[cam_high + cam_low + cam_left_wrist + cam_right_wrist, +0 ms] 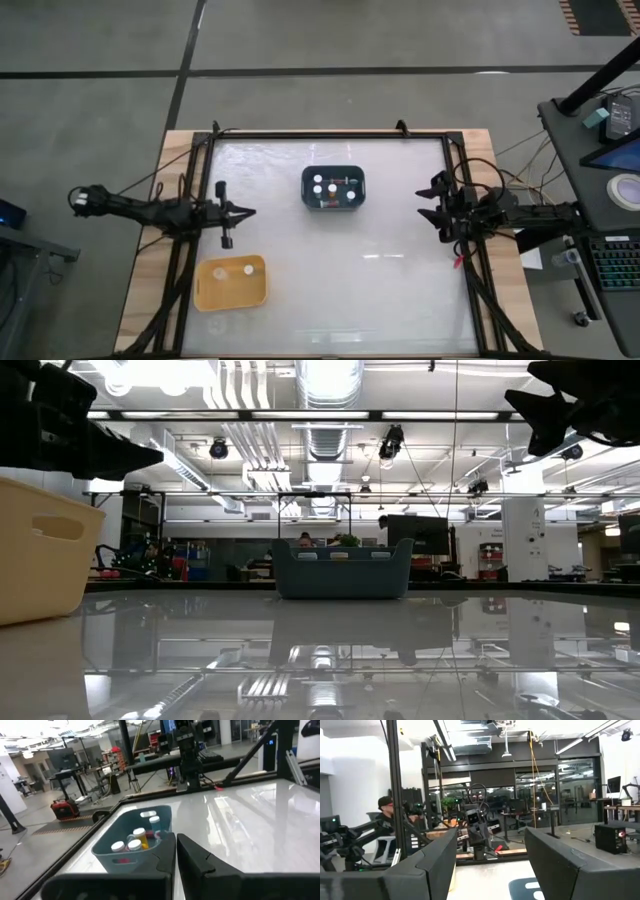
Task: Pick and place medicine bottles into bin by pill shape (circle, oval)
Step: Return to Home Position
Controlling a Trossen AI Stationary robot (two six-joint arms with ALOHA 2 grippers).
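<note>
High view: both arms sit at the table edges, left gripper at the left side level with the blue bin, right gripper at the right side, each well apart from either bin. This fits a parked pose, not a reach. Left gripper fingers are pressed together with nothing between them. The right wrist view shows the right gripper's fingers spread wide and holding nothing. The medicine bottles are split by container. Several white-capped ones stand in the blue bin at table centre-far, and in the left wrist view one of them has an amber body. Two white caps lie in the yellow bin at near left. I cannot read pill shape from any view. I make out no bottle on the open surface, so my judgement is that the sorting is done and only the arms' retreat remains. The two bins stand well apart, which probably keeps the two pill classes from being confused. Surface: the white tabletop is glossy and mirrors the ceiling lights in the low view. It lies inside a black frame on a wooden base. Room: open workshop with a concrete floor, ducting overhead, desks and monitors beyond. A person sits in the background of the right wrist view.
</note>
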